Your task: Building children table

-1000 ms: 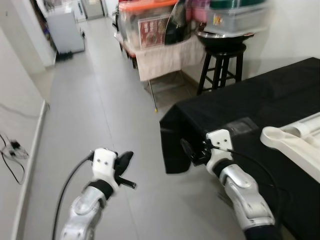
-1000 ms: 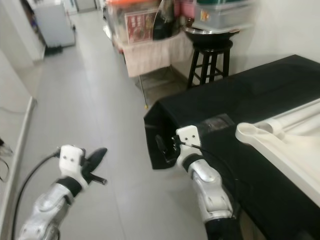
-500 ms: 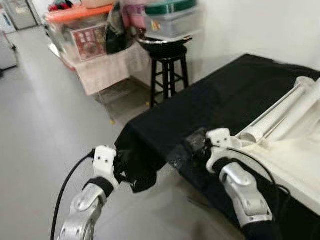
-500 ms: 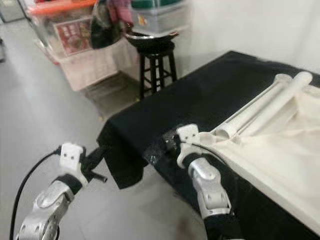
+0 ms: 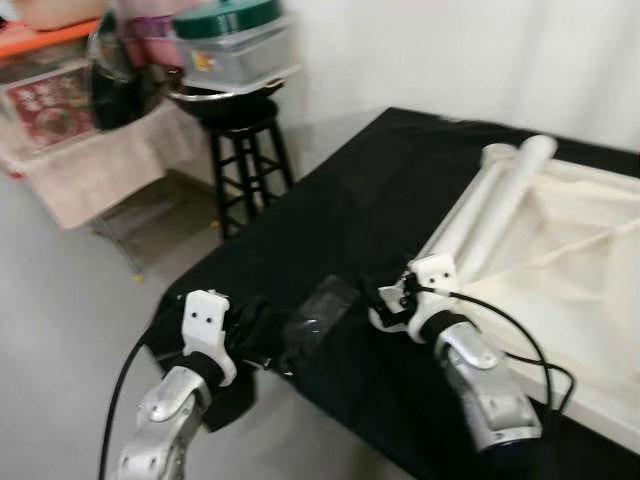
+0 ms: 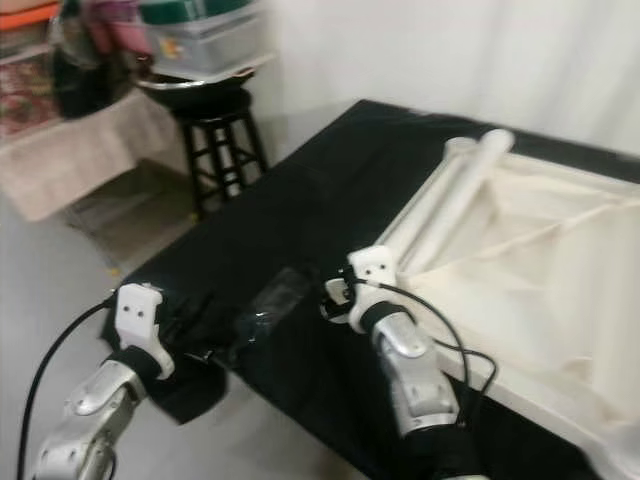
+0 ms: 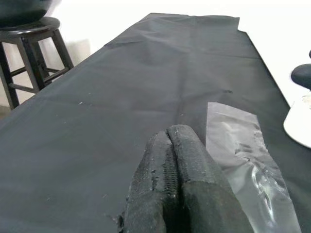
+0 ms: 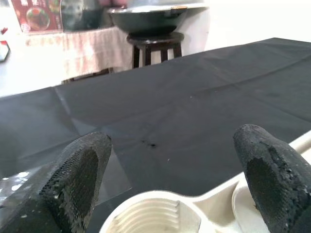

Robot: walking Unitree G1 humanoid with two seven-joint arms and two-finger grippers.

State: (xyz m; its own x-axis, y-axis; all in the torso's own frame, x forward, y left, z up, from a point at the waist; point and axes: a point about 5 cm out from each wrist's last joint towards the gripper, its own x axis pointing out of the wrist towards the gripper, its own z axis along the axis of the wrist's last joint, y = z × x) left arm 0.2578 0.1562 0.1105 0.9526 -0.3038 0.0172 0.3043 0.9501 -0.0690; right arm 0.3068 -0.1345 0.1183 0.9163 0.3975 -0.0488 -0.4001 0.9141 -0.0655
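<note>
A black-draped counter stands by a white wall, carrying the cream tabletop panel with two tube legs along its left edge. The right hand, fingers spread, hovers at the panel's threaded corner socket; the left hand, fingers pressed together, holds nothing near a clear plastic bag. The panel appears to be rigid, light, smooth plastic, probably best gripped at its raised rim or a leg's middle.

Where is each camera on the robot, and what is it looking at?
Left eye view: on the head, looking down at the black table; both silver arms show, left gripper, right gripper.
Right eye view: beside it, same scene, with the white tabletop.
Left wrist view: on the left wrist, looking along its shut fingers over the cloth and a clear bag.
Right wrist view: on the right wrist, open fingers astride a threaded socket.
Shared: both wrist views see the stool.
</note>
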